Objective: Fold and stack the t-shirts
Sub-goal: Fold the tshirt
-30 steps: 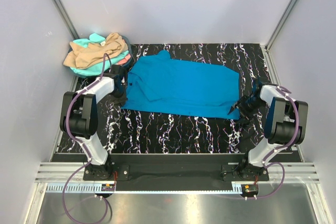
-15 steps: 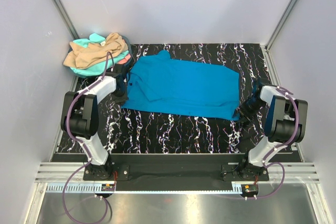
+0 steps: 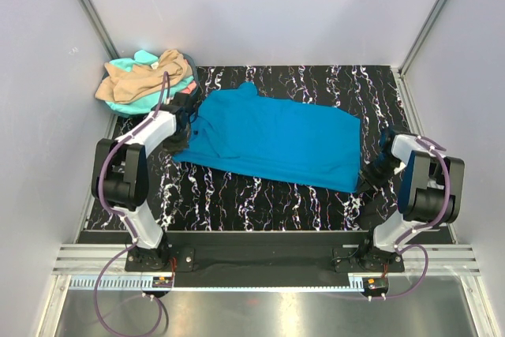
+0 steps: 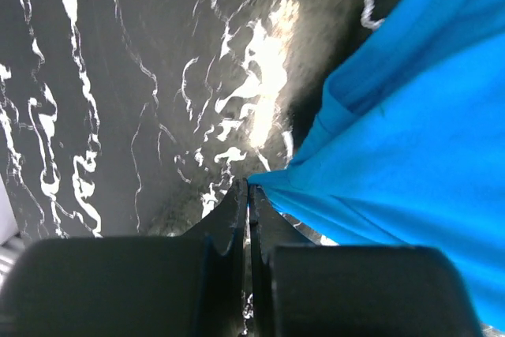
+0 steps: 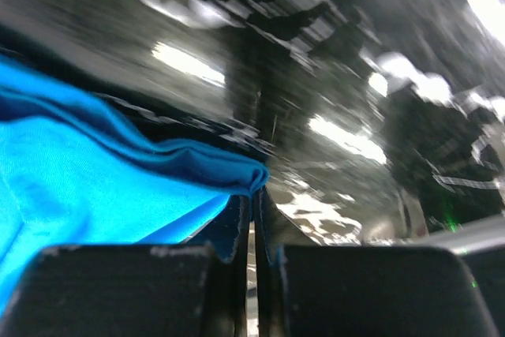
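A bright blue t-shirt [image 3: 272,136] lies spread across the middle of the black marbled table [image 3: 260,203]. My left gripper [image 3: 180,141] sits at its left edge, jaws shut on a pinch of the blue cloth [image 4: 394,155] right at the tips [image 4: 249,189]. At the shirt's near right corner my right gripper [image 3: 368,171] is shut on a folded blue hem [image 5: 95,187], which bunches at the tips [image 5: 254,193]. Other t-shirts sit in a heap at the back left: tan [image 3: 142,76] on top, turquoise [image 3: 130,104] under it, a coral edge [image 3: 185,91] showing.
White walls with metal corner posts [image 3: 87,1] close in the table on three sides. The heap of shirts overhangs the table's back left corner. Both arm bases stand on the black rail [image 3: 260,258] at the near edge.
My right gripper has closed on the shirt's near right corner and drawn back a little; the left finished closing. The shirt's near edge has shifted toward the front and its left corner stretched out.
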Controlling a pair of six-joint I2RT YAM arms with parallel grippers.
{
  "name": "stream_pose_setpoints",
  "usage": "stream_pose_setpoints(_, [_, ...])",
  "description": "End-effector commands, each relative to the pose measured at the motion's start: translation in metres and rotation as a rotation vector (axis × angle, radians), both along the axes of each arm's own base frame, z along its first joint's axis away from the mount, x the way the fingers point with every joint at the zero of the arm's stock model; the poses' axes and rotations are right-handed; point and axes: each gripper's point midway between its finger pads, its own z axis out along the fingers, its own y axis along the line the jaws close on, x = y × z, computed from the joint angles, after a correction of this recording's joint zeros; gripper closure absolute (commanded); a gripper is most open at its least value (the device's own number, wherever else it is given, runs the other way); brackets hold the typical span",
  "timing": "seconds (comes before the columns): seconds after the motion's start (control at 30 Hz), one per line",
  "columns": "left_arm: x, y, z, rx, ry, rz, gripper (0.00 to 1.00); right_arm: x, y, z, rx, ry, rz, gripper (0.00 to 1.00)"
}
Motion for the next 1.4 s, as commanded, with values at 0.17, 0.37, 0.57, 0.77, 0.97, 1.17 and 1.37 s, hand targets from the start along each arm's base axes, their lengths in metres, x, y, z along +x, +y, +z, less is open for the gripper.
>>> stream_pose_setpoints(0.17, [-0.064,0.029,-0.020,0.132,0.160,0.141,1.00,-0.054,-0.011,-0.010,-0.099,0.177,-0.038,1.00])
stream_pose_setpoints(0.37, [-0.072,0.029,0.000,0.085,0.111,0.220,0.34,-0.049,-0.016,0.026,-0.135,0.124,-0.051,0.62])
stream_pose_setpoints(0.57, [-0.052,0.009,0.046,-0.020,-0.007,0.158,0.23,0.002,-0.038,0.081,-0.221,-0.154,0.172,0.34])
stream_pose_setpoints(0.77, [-0.017,-0.084,0.071,-0.440,-0.144,-0.070,0.56,0.046,-0.003,0.082,0.001,-0.294,0.217,0.36])
stream_pose_setpoints(0.97, [-0.034,-0.056,0.049,-0.284,-0.065,0.058,0.55,0.051,0.010,0.067,0.086,-0.290,0.205,0.36])
stream_pose_setpoints(1.17, [-0.024,-0.113,0.045,-0.585,-0.087,-0.113,0.55,0.055,0.011,0.060,0.093,-0.283,0.205,0.37])
stream_pose_setpoints(1.37, [-0.011,-0.138,0.034,-0.662,-0.049,-0.149,0.60,0.056,0.010,0.044,0.101,-0.235,0.198,0.54])
